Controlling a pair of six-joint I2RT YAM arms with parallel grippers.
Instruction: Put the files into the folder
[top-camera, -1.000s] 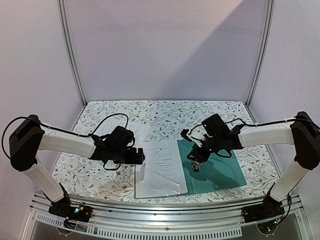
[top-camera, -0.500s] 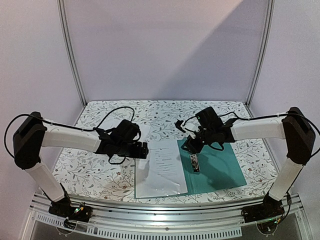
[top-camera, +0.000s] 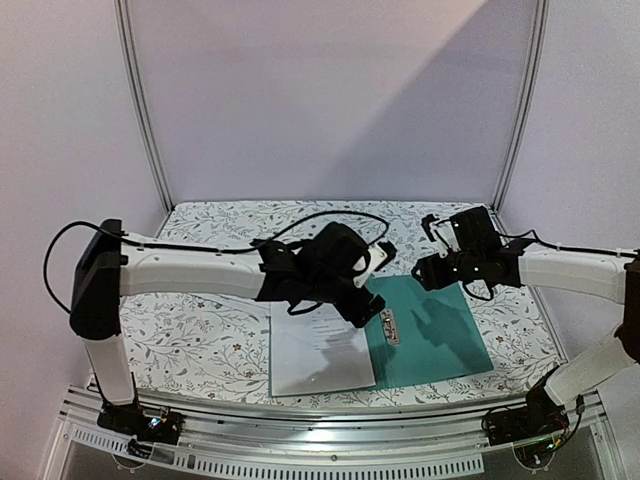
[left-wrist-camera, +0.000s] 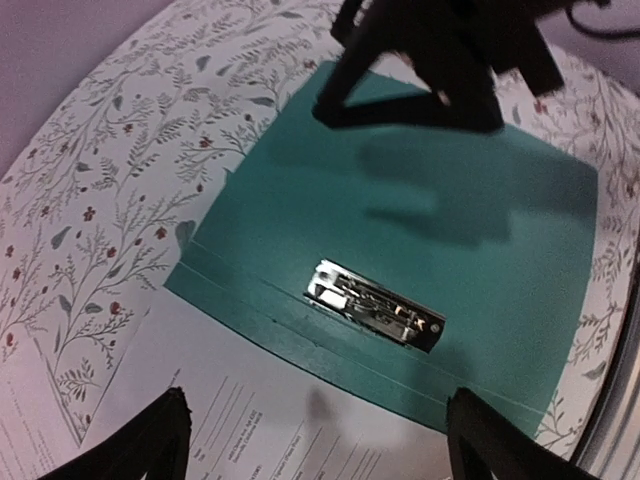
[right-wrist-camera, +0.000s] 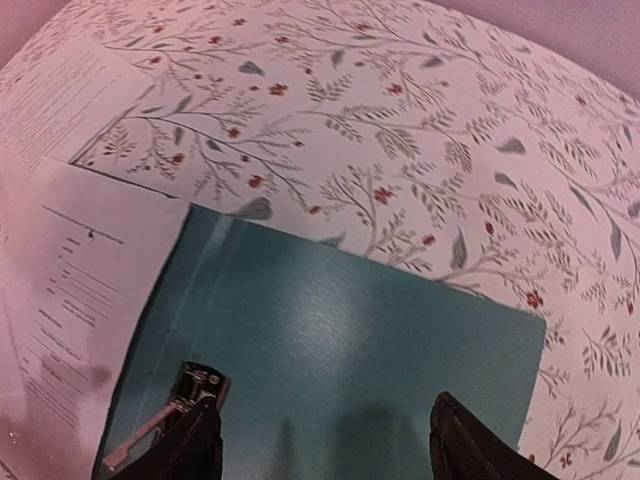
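Note:
The teal folder (top-camera: 435, 330) lies open and flat right of centre, with its silver clip (top-camera: 388, 325) near the spine. One sheet of the files (top-camera: 318, 352) lies on the folder's left cover, reaching the spine edge. My left gripper (top-camera: 362, 305) hovers open over that edge; in the left wrist view its fingertips (left-wrist-camera: 165, 440) straddle the printed sheet (left-wrist-camera: 250, 425) just short of the clip (left-wrist-camera: 375, 312). My right gripper (top-camera: 428, 272) hangs open above the folder's far part, empty, with the folder (right-wrist-camera: 340, 320) and clip (right-wrist-camera: 195, 388) below it.
Another printed sheet (right-wrist-camera: 60, 95) lies on the floral tablecloth (top-camera: 200, 330) behind the folder's left corner. The left arm stretches across the middle of the table. Metal rails run along the near edge (top-camera: 320, 440), and walls close the back and both sides.
The left arm has swung right, from left of the sheet to the folder's spine. The right gripper has pulled back from the clip towards the far right and opened wider.

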